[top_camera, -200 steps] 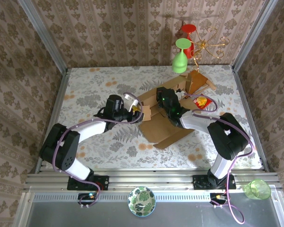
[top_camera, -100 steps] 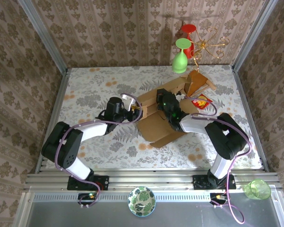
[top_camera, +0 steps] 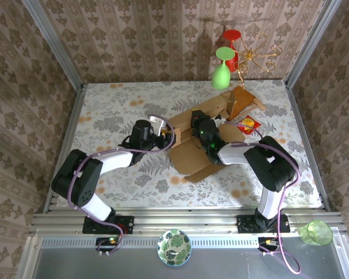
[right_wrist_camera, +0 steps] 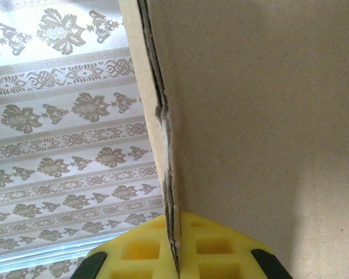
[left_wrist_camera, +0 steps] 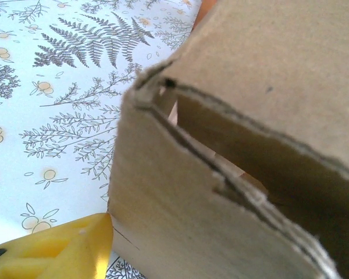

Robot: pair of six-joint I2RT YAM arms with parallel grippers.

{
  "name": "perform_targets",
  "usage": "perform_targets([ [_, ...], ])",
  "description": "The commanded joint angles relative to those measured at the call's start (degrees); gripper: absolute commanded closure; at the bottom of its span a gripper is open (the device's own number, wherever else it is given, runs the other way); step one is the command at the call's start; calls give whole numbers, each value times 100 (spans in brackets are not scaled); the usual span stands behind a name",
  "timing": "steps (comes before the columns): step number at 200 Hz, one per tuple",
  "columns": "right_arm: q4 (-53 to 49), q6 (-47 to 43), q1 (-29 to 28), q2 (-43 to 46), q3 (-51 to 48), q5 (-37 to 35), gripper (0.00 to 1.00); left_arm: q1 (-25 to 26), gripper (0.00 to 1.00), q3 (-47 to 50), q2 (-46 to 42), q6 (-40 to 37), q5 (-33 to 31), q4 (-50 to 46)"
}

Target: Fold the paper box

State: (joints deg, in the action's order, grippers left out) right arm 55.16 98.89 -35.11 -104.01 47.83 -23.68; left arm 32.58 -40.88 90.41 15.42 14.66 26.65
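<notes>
Left arm: stretched from its base forward and right, forearm low, wrist roughly level.
Left end effector (top_camera: 166,138): one yellow finger (left_wrist_camera: 58,250) in sight, jaw spacing unclear.
Right arm: elbow bent sharply, forearm angled left toward centre.
Right end effector (top_camera: 198,121): closed, yellow pads (right_wrist_camera: 157,250) pinching a wall edge of the paper box (right_wrist_camera: 250,116).

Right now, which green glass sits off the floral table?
The pale green tumbler on the grey ledge beside the right arm's base; the green goblet is at the table's far edge.
</notes>
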Motion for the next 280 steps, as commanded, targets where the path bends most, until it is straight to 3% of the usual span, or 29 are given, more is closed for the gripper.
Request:
perform_targets([
  [1, -368, -1, -127, -208, -173, -121, 100, 36, 36, 26, 84, 262, -551, 435],
  [66, -549, 174, -186, -193, -30, -196, 100, 169, 40, 19, 214, 651, -1335, 691],
  [137, -886, 478, -233, -200, 193, -294, 100, 222, 60, -16, 335, 968, -1644, 825],
  [155, -1016, 547, -242, -195, 259, -313, 100, 283, 58, -25, 363, 935, -1653, 850],
  [221, -1228, 647, -250, -201, 379, -400, 100, 326, 35, 234, 223, 852, -1373, 1064],
  [242, -1490, 636, -250, -95, 436, -419, 100, 266, 33, 451, -81, 679, -1253, 898],
  [280, -1819, 628, -216, 98, 514, -481, 100, -19, 32, 649, -613, 339, -434, 332],
])
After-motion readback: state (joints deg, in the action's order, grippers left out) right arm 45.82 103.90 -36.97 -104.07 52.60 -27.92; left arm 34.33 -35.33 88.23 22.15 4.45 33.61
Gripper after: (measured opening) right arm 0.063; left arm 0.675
